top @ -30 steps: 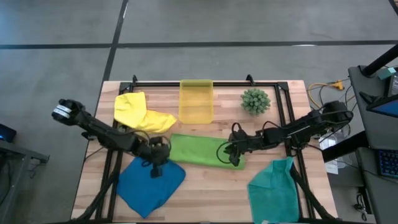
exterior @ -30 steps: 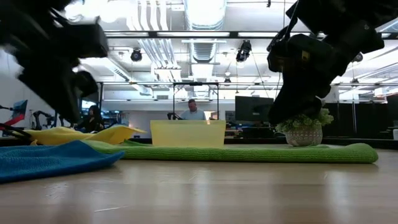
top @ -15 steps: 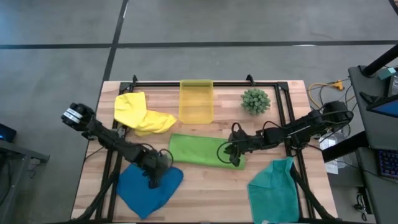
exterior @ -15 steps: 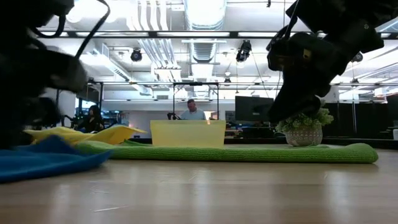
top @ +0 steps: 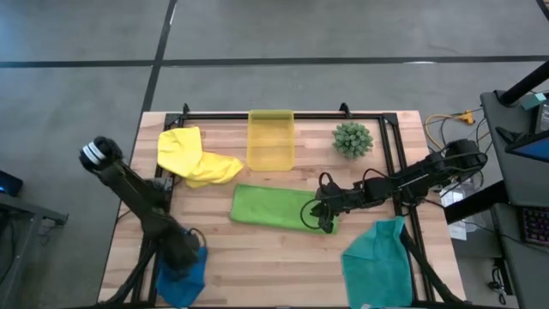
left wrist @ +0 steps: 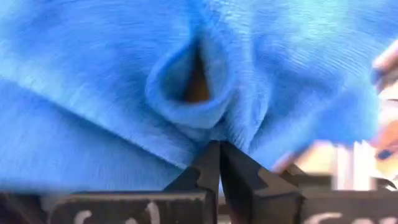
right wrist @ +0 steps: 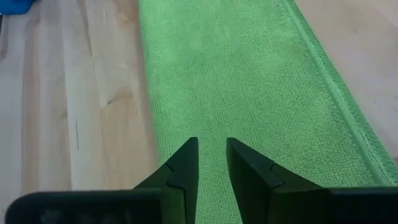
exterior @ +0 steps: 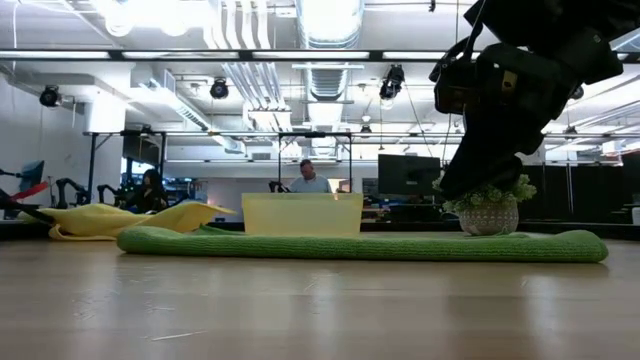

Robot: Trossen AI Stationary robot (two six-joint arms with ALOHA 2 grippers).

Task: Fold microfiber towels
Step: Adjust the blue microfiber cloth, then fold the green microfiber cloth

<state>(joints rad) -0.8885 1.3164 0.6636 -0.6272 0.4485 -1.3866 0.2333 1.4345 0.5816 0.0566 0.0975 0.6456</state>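
Note:
My left gripper (top: 190,255) is at the table's near left corner, shut on the royal blue towel (top: 180,279), which lies bunched in a small heap. The lime green towel (top: 273,208) lies folded into a long strip at the table's middle. My right gripper (top: 325,220) stands over the strip's right end, its fingers (right wrist: 186,163) a narrow gap apart with nothing between them; in the low view it hangs just above the cloth (exterior: 360,244). The yellow towel (top: 196,156) lies crumpled at the far left, and the teal towel (top: 376,262) at the near right. My left gripper pinches a puckered fold of the blue towel (left wrist: 208,127) between its two shut fingertips; how many layers it has, I cannot tell. The fingers slant down at it from above. The cloth bulges in wrinkles around the tips, and the heap rests on the table's near left corner.
A translucent yellow-green bin (top: 270,139) stands at the far middle, and a small spiky green plant (top: 352,137) in a pot stands to its right. Bare wood (top: 266,257) lies between the blue heap and the teal towel. People sit in the room beyond the table.
My left gripper has swung from beside the green towel toward the table's near left corner, turning as it went. It has dragged the blue towel along. The towel, spread out before, is now gathered into a small heap and has left the low view.

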